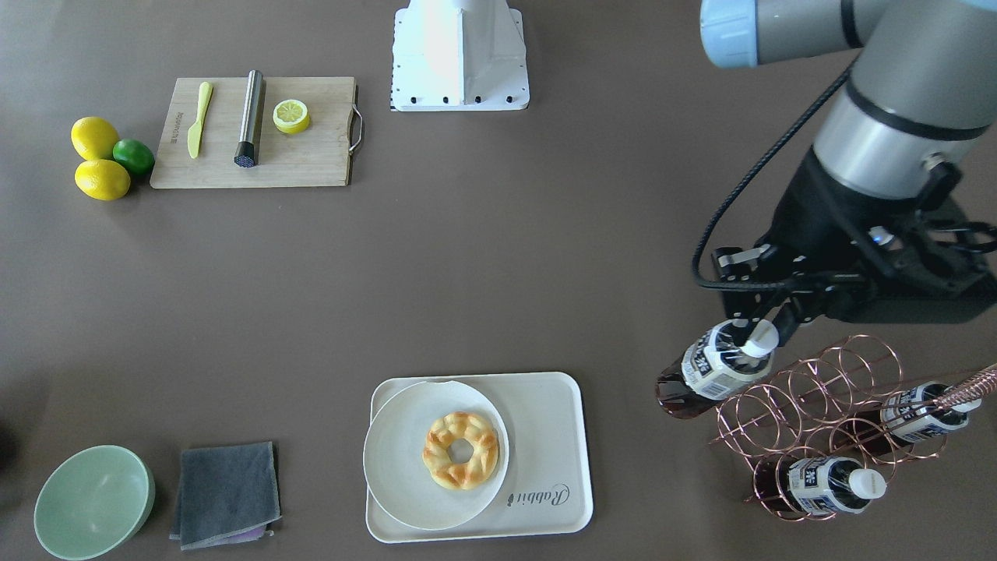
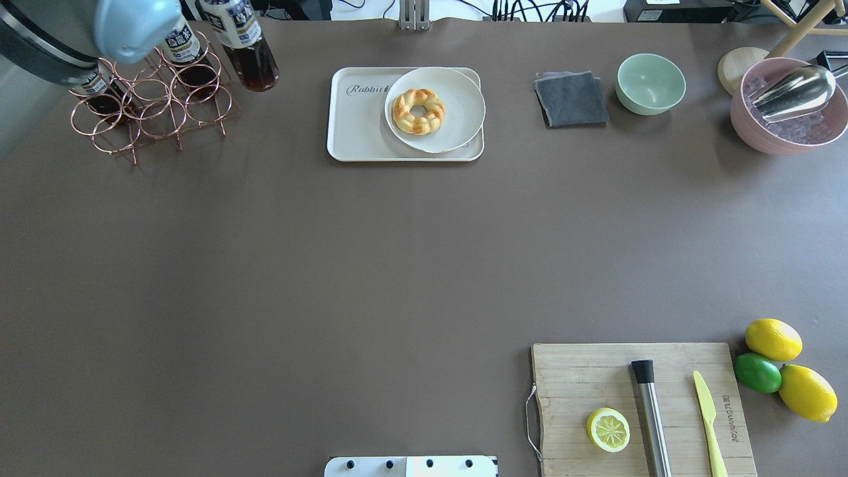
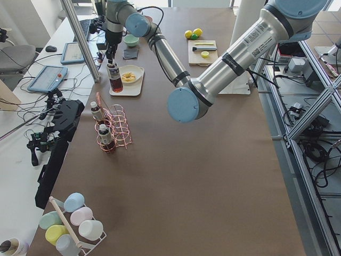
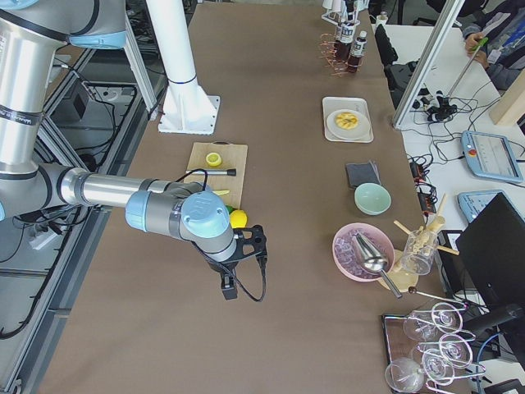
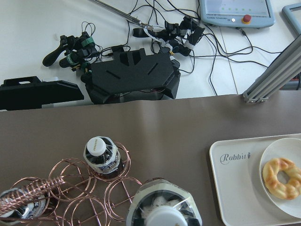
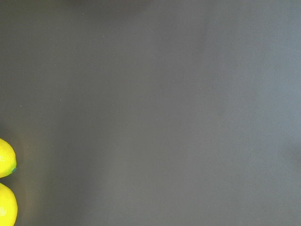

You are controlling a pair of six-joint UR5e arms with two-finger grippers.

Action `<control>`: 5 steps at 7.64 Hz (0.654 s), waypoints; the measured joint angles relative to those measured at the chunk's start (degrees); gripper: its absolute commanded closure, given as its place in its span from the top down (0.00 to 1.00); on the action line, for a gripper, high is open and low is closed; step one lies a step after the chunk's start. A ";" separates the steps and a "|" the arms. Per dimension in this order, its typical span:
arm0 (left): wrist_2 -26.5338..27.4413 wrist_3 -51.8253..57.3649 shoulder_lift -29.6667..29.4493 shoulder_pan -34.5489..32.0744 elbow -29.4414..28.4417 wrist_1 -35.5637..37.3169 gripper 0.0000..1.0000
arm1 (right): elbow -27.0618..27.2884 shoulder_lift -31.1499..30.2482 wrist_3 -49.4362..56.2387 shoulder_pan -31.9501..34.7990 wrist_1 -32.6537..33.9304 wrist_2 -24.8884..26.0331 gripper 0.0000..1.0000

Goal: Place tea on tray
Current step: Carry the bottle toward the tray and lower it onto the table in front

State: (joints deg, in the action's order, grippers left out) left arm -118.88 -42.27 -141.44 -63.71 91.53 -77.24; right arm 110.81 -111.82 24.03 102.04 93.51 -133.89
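Observation:
My left gripper (image 1: 765, 333) is shut on the white cap of a tea bottle (image 1: 716, 372) and holds it upright, just beside the copper wire rack (image 1: 818, 389), on the side toward the tray. The bottle also shows in the overhead view (image 2: 242, 46) and, from above, in the left wrist view (image 5: 162, 212). Two more tea bottles (image 1: 829, 483) (image 1: 923, 413) stand in the rack. The cream tray (image 1: 545, 436) with "Rabbit" lettering lies apart from the held bottle; it also shows in the left wrist view (image 5: 235, 188). My right gripper (image 4: 228, 287) hangs near the lemons; I cannot tell whether it is open or shut.
A round white plate (image 1: 397, 467) with a braided doughnut (image 1: 461, 450) covers most of the tray, leaving the lettered end bare. A grey cloth (image 1: 226, 492), a green bowl (image 1: 93, 502), a cutting board (image 1: 257, 132), lemons and a lime (image 1: 105, 156), and a pink ice bowl (image 2: 782, 126) stand around.

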 measured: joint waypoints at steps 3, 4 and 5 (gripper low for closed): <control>0.68 -10.11 -3.07 8.99 -5.53 -4.45 0.00 | 0.00 0.24 -0.10 -0.03 -0.01 -0.28 1.00; 0.68 -13.96 -3.08 12.24 -4.41 -4.90 0.00 | 0.00 0.22 -0.07 -0.03 0.00 -0.57 1.00; 0.72 -17.94 -2.60 15.33 -1.47 -4.93 0.00 | -0.03 0.22 -0.06 -0.02 0.00 -0.86 1.00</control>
State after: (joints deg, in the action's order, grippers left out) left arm -118.16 -60.21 -144.04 -48.38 90.07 -82.18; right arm 110.78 -111.60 23.97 102.02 93.51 -134.75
